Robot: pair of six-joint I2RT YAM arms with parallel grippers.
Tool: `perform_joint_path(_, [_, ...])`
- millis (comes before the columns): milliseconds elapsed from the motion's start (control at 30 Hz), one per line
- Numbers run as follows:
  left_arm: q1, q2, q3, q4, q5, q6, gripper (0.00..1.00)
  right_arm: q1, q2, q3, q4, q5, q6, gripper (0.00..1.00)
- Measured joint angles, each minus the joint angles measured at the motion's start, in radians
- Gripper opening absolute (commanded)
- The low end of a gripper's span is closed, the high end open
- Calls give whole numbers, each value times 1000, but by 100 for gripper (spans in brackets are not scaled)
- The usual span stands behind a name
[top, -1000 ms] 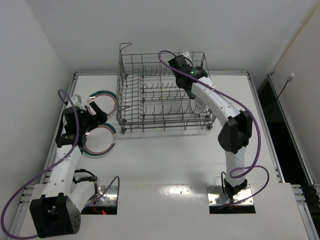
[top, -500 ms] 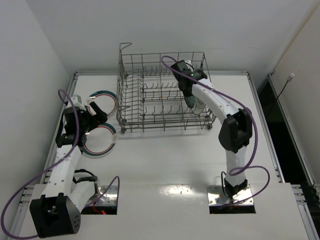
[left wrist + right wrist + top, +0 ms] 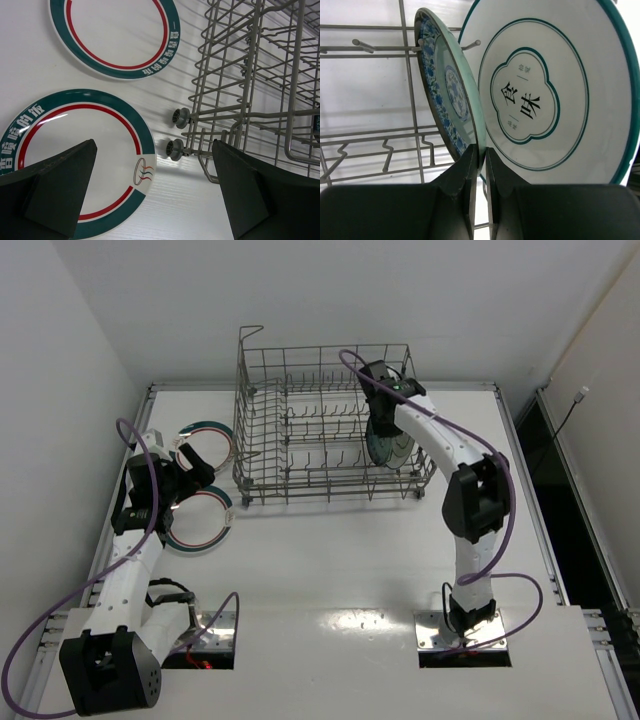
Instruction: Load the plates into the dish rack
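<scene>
The grey wire dish rack point(image 3: 310, 425) stands at the back middle of the table. My right gripper point(image 3: 384, 418) reaches into its right end and is shut on the rim of the small blue-green patterned plate point(image 3: 451, 92), which stands on edge among the tines. My right gripper point(image 3: 482, 154) holds it next to a white plate with thin teal rings point(image 3: 555, 90), also on edge in the rack. Two white plates with teal and red rims lie flat left of the rack, a far plate point(image 3: 117, 35) and a near plate point(image 3: 75, 150). My left gripper point(image 3: 155, 200) hovers open and empty above them.
The rack's small wheels point(image 3: 181, 118) and open-grid side point(image 3: 250, 75) are close on the right of my left gripper. White walls close the table at the left and back. A raised rail point(image 3: 520, 450) runs along the table's right edge.
My right gripper has moved down and a little nearer with the blue-green plate, bringing it beside the white plate at the rack's right end. The left arm has not moved.
</scene>
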Motion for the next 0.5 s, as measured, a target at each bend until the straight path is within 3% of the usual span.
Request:
perform_joint_path(100, [0,0,0,0,0,0,100,-12,0,2,-4,-27,1,9])
perform_joint_path(267, [0,6,0,0,0,0,100,-34,1,61,-71,-72,-6,27])
perform_joint_path(500, [0,6,2,-11,-32,1,100,-58,-9,125,-121,-113,-45,27])
